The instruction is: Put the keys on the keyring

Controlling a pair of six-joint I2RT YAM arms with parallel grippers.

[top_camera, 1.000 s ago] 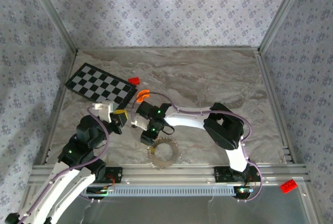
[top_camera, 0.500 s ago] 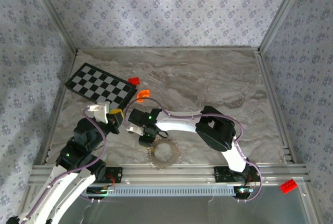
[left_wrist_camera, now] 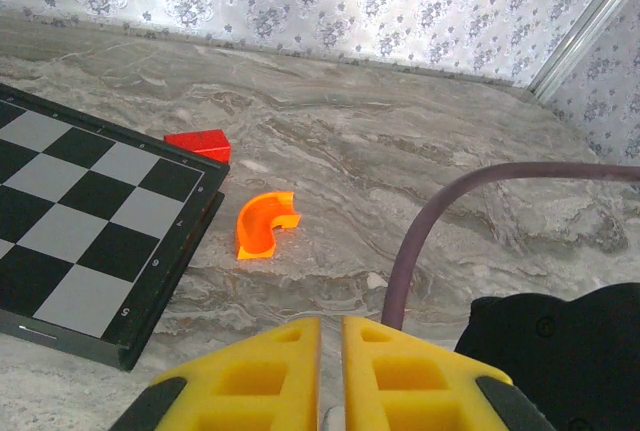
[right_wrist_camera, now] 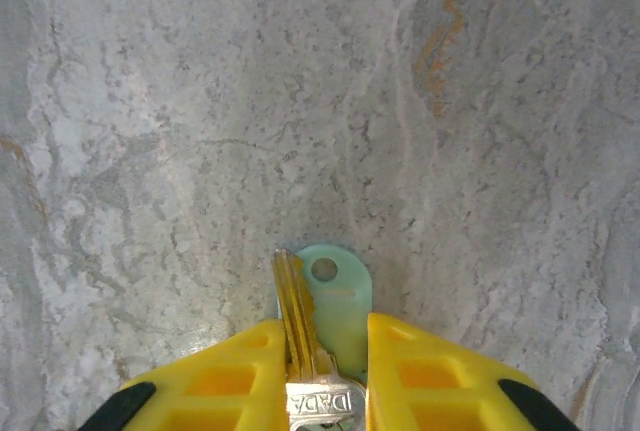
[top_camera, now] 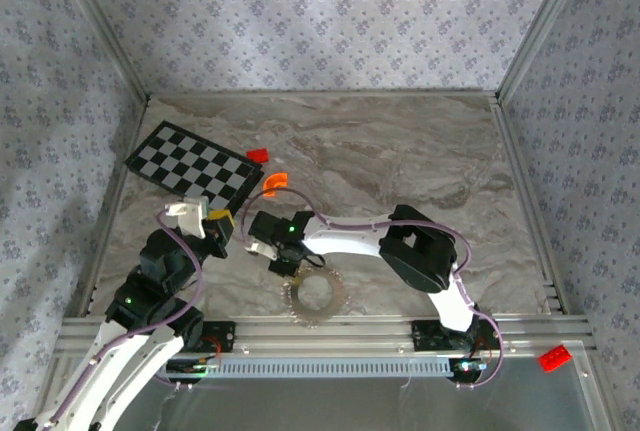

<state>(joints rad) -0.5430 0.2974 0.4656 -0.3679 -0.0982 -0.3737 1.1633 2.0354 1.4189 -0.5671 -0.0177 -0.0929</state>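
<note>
The right gripper [right_wrist_camera: 325, 323] has been narrowing and is pinching the keys [right_wrist_camera: 337, 286]; the keyring [top_camera: 337, 301] is lying just beside it.

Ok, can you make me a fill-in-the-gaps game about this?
The right gripper pinches the keys, a brass one and a pale ____ tag. The curved plastic piece is ____. The small block beside the checkerboard is ____.
Answers: green, orange, red.
</note>
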